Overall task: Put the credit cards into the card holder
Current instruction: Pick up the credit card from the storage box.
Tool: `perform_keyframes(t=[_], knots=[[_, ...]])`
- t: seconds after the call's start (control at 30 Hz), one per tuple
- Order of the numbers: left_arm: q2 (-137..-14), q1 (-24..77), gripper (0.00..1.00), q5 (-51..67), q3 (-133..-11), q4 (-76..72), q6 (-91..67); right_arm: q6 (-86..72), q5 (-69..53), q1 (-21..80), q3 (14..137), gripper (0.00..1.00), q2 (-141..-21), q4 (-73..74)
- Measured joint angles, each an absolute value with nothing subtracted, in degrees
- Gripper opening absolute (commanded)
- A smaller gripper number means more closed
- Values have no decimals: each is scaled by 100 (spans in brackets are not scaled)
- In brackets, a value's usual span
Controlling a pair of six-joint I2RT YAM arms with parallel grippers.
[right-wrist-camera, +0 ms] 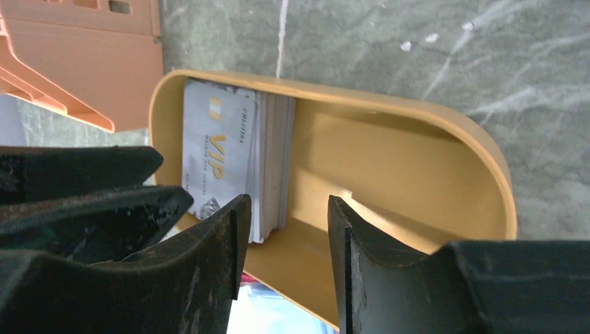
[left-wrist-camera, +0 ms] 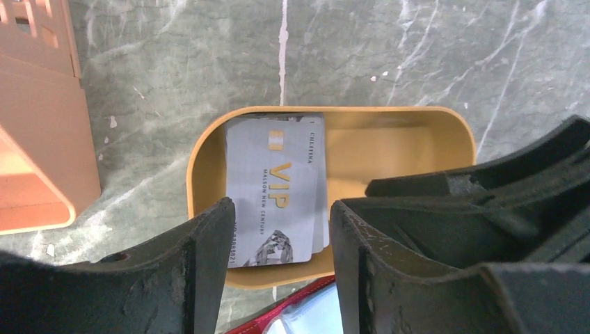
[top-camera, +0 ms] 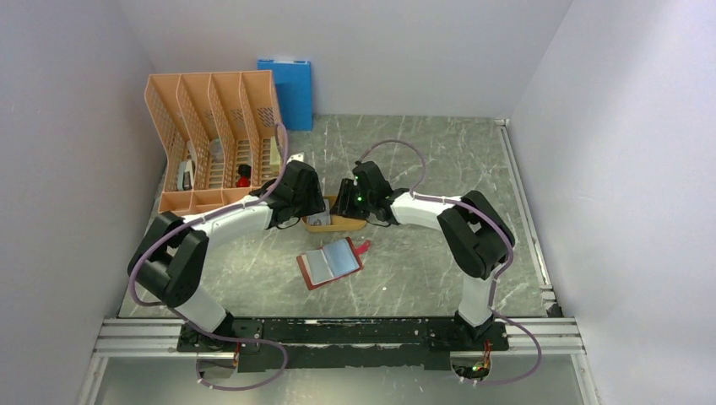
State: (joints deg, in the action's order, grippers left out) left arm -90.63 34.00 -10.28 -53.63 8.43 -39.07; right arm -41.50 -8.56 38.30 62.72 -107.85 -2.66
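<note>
The credit cards (left-wrist-camera: 275, 184) lie as a pale grey stack, a "VIP" card on top, at the left end of the orange oval tray (left-wrist-camera: 417, 118). My left gripper (left-wrist-camera: 278, 240) hovers open just above the near end of the stack, nothing between its fingers. My right gripper (right-wrist-camera: 285, 233) is open too, over the tray's bare middle beside the cards (right-wrist-camera: 222, 149). From above, both grippers (top-camera: 311, 207) (top-camera: 348, 201) meet over the tray (top-camera: 338, 224). The card holder (top-camera: 331, 263) lies open on the table in front of the tray, dark red with pale blue pockets.
An orange file organiser (top-camera: 215, 135) stands at the back left, close to the left arm, with a blue folder (top-camera: 287, 89) against the back wall behind it. The right gripper's dark fingers (left-wrist-camera: 480, 188) crowd the tray's right side in the left wrist view.
</note>
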Motion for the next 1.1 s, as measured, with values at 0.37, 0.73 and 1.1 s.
perform_keyframes(t=[0.37,0.73,1.1], knots=[[-9526,3291,57,-1026,-5468,888,-3876,-4198,-858,3830,6029,49,-10645,-364],[-9548,3282,50,-666,-5470,757,-3876,-4215,-967,3830,6031,50,-10645,-364],[-9537,3277,51,-478,-5470,672,-3879,-4224,-1052,3830,6136,53,-10680,-338]])
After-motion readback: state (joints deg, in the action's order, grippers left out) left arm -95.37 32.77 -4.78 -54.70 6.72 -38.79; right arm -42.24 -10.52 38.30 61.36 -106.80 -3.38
